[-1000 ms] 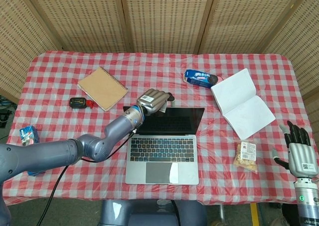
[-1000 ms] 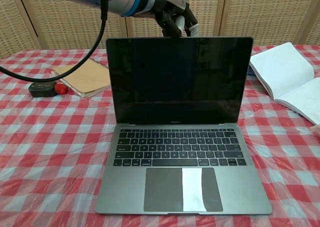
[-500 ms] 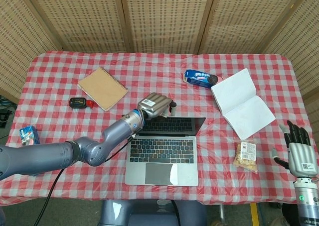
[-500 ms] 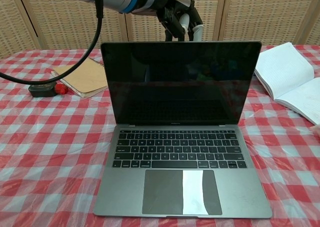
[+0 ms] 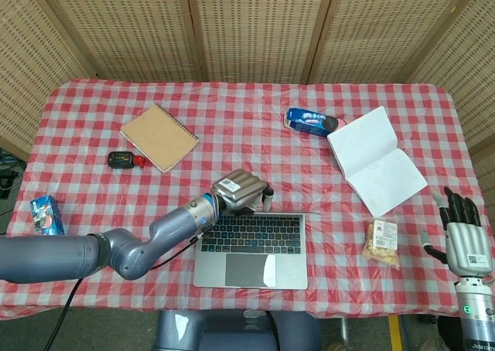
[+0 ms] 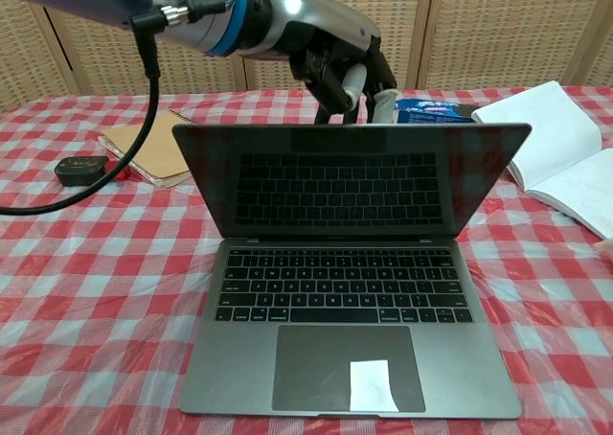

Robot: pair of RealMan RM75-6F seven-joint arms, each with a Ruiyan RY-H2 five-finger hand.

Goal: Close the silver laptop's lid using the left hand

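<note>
Where the lid stood close to upright a second ago, the silver laptop (image 5: 251, 239) now has its screen tipped well forward over the keyboard, so that the head view shows the lid only as a thin edge and the chest view catches the keys mirrored in the dark glass. The left hand (image 5: 241, 190) has come nearer along with it and sits about as high as before, while the laptop's base has stayed where it was.

That left hand is behind the lid's top edge, its fingers (image 6: 351, 79) curled down against the back of the screen near the middle of the edge; it presses there rather than grasping, and nothing is enclosed in it. How tightly the fingers are folded cannot be told, since the lid hides their tips in the chest view. The right hand (image 5: 465, 236) hangs off the near right corner of the surface (image 5: 232, 111), fingers apart and straight, holding nothing.

The laptop sits at the near middle of the surface, its long axis running left to right, hinge on the far side and trackpad toward the near edge, the screen facing down and near.

Far left of it lie a brown notebook (image 5: 158, 137) and a small black device (image 5: 121, 160). To the far right are a blue snack packet (image 5: 311, 122) and an open white notebook (image 5: 375, 160).
</note>
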